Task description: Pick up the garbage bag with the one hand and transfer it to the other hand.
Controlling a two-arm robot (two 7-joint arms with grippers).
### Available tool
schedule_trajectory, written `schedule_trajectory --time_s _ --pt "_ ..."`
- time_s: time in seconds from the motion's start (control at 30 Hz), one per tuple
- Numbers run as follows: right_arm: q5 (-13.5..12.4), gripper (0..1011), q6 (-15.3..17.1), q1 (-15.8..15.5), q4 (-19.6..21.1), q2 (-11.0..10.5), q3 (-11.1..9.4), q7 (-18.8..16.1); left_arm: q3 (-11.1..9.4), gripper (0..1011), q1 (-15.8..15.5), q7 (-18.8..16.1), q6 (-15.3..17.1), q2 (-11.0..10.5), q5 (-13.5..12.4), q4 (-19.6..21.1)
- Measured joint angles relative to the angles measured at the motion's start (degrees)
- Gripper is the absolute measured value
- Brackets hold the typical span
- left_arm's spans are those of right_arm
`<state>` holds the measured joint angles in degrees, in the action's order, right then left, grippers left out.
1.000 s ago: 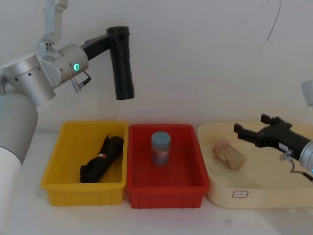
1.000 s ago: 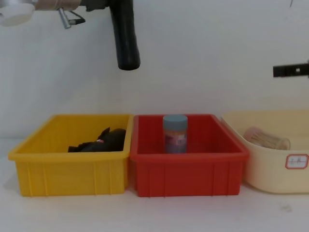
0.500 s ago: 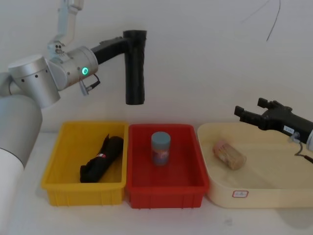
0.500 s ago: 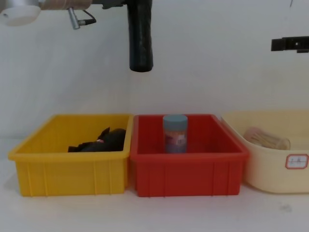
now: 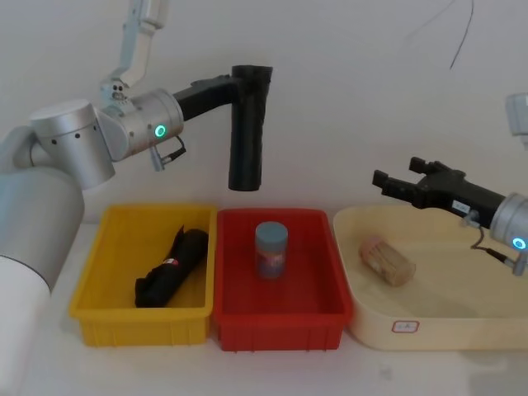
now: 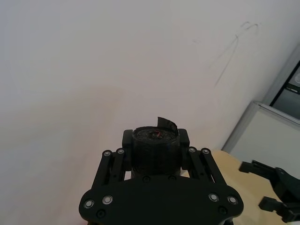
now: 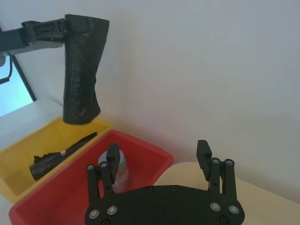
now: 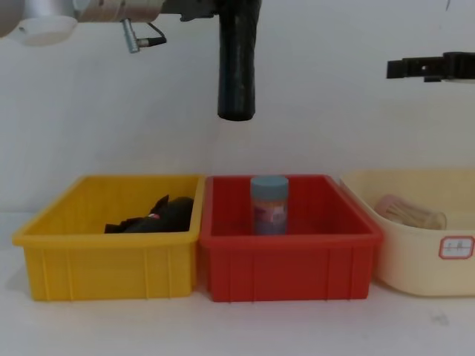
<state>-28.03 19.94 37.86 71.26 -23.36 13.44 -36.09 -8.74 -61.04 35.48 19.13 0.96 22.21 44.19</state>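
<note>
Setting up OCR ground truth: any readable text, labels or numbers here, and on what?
No text reads clearly.
White red-bordered sticker on the cream tray: marks too small to read.
Can in the red bin: printed wrap too blurred to read.

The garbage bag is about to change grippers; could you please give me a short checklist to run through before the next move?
1. Left gripper shut on the top end of the garbage bag: ok.
2. Bag hangs roughly upright, with its lower part free to grasp: ok.
3. Bag held high above the red bin and the blue jar: ok.
4. Right gripper open, fingers apart: ok.
5. Right gripper at the bag: not ok; it is off to the side above the cream tray, apart from the bag.
6. Left grip firm enough for the handover: cannot tell.
</note>
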Motion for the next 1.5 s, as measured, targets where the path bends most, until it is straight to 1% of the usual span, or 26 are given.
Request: schedule_trajectory --time_s 0.33,0.57,0.8,1.17,1.5 --pt "0.1 1001 -0.8 2.4 -3.0 1.5 2.1 -1.0 -1.5 540 0.0 1.2 -1.1 0.5 -0.1 -0.3" --pt "0.1 1001 -1.0 3.3 -4.2 2.0 3.2 -1.5 -2.5 539 -0.3 2.1 -2.0 0.8 -0.1 -0.9" --pt "0.0 1001 -1.2 3.9 -4.9 2.5 4.2 -2.0 -3.2 540 -0.3 2.8 -2.2 0.9 0.0 -0.8" --pt "-0.2 1001 -1.8 4.5 -5.5 3.3 5.7 -2.6 -3.9 540 1.0 3.4 -0.7 0.4 0.6 1.9" --pt "0.1 1001 -2.7 6.0 -7.4 4.6 7.3 -2.5 -4.7 539 2.1 3.8 0.8 -0.2 1.0 4.1"
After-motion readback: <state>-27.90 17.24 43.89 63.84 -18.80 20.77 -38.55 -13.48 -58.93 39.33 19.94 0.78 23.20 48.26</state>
